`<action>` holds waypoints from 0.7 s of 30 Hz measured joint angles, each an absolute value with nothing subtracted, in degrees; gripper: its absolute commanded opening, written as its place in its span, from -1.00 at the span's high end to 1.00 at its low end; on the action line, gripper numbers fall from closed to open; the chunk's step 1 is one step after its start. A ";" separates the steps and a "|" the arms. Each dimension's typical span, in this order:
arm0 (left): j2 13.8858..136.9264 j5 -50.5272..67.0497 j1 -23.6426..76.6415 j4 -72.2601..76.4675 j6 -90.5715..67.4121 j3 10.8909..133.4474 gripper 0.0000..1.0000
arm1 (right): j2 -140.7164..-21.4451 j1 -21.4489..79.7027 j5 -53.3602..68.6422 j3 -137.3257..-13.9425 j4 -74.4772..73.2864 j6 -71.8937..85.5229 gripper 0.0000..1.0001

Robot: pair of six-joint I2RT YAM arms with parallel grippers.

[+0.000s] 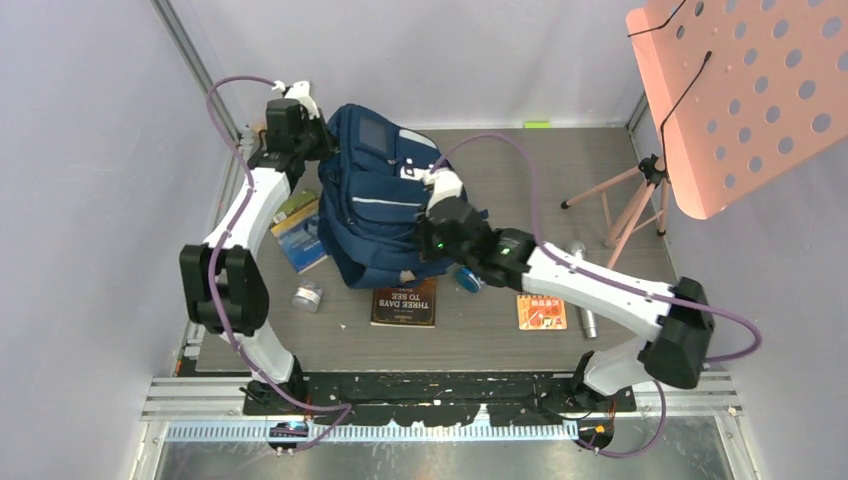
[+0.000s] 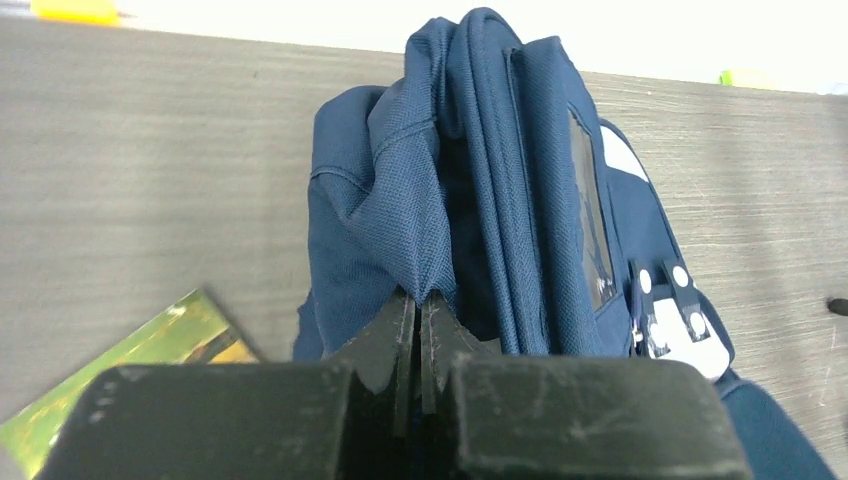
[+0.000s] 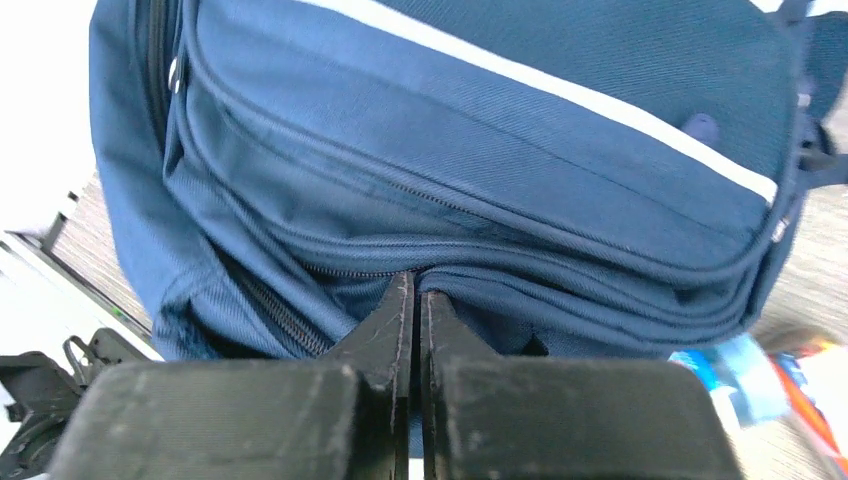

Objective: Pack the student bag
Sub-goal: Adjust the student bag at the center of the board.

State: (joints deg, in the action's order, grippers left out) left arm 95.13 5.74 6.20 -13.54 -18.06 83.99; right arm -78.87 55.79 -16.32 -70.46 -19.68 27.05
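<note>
The student bag (image 1: 375, 200), navy with pale stripes and white patches, is held up over the grey table between both arms. My left gripper (image 1: 312, 143) is at the bag's far left top corner. In the left wrist view it (image 2: 418, 300) is shut on a pinched fold of the bag's (image 2: 500, 180) blue fabric. My right gripper (image 1: 428, 195) reaches the bag from the right. In the right wrist view it (image 3: 415, 287) is shut on a fold of the bag (image 3: 480, 150) beside a zipper line.
A brown book (image 1: 404, 302) lies in front of the bag, a blue-green book (image 1: 298, 232) at its left, a small metal tin (image 1: 307, 296) nearby. An orange booklet (image 1: 541, 312), a silver cylinder (image 1: 583, 290) and a pink tripod (image 1: 632, 200) with a perforated board (image 1: 745, 90) are on the right.
</note>
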 measured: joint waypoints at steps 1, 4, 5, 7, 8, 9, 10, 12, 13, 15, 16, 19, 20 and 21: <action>97.10 6.92 6.02 -12.40 -17.12 85.43 1.00 | -80.95 57.19 -17.17 -70.46 -18.39 27.44 0.99; 101.56 9.32 5.96 -10.48 -14.44 88.25 0.95 | -86.65 60.16 -18.57 -70.52 -15.88 28.51 0.93; 102.74 9.80 5.93 -10.00 -13.93 88.79 0.75 | -87.92 60.66 -18.83 -70.54 -15.40 28.71 0.83; 105.36 10.76 5.87 -9.78 -12.67 90.19 0.28 | -90.78 61.45 -19.51 -71.11 -14.94 29.06 0.38; 106.54 10.81 5.85 -9.72 -12.08 90.89 -0.03 | -91.66 61.60 -19.57 -71.44 -15.03 29.17 0.05; 107.79 10.81 5.85 -9.67 -11.64 91.83 -0.28 | -91.96 61.71 -19.35 -71.68 -15.16 29.23 -0.10; 108.66 10.72 5.80 -9.65 -10.96 92.47 -0.46 | -92.01 61.98 -19.25 -71.90 -15.16 28.95 -0.33; 109.43 10.07 5.45 -9.91 -10.66 92.88 -0.67 | -91.46 62.59 -19.64 -73.21 -15.51 27.59 -0.56; 109.43 9.52 5.19 -10.26 -10.39 92.88 -0.74 | -91.33 62.74 -19.79 -73.45 -15.64 27.57 -0.61; 108.99 7.81 4.95 -10.28 -10.39 92.86 -0.84 | -90.32 63.00 -20.51 -74.15 -15.94 26.13 -0.73; 108.51 6.81 4.95 -10.63 -10.52 92.77 -0.87 | -89.56 62.98 -20.93 -74.46 -16.38 25.28 -0.77; 104.73 3.01 5.26 -12.01 -11.55 90.30 -0.94 | -86.48 60.60 -21.71 -75.44 -18.39 23.44 -0.80; 102.48 1.87 5.30 -12.80 -12.08 88.68 -0.95 | -85.62 59.31 -21.78 -75.61 -18.83 23.18 -0.81; 100.47 1.04 5.30 -13.39 -12.62 87.22 -0.95 | -84.68 57.67 -21.65 -75.66 -19.27 22.98 -0.81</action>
